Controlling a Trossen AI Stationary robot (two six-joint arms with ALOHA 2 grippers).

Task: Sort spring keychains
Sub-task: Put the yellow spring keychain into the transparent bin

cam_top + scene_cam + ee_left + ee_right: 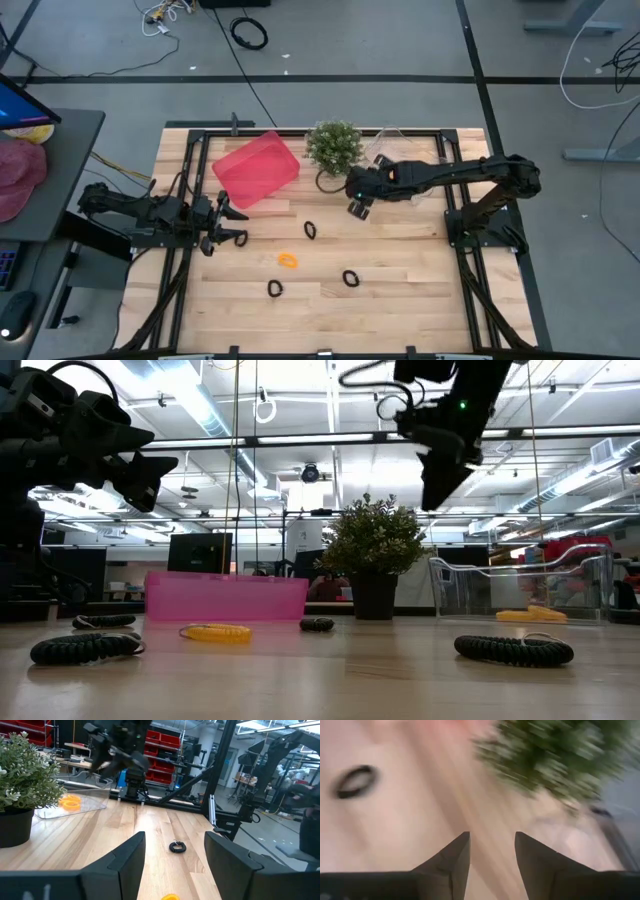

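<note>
plant (334,147) between two bins, keychains (310,230) before

Left arm lies along left side of table, reaching inward. Left gripper (232,222) hangs well above tabletop, its two dark fingers (131,854) spread wide, nothing between them.

Right arm stretches from right side toward table's middle, elbow bent near its base. Right gripper (360,207) hangs high in air, tipped downward. Its fingers (456,854) stand apart, gap between them bare.
</note>
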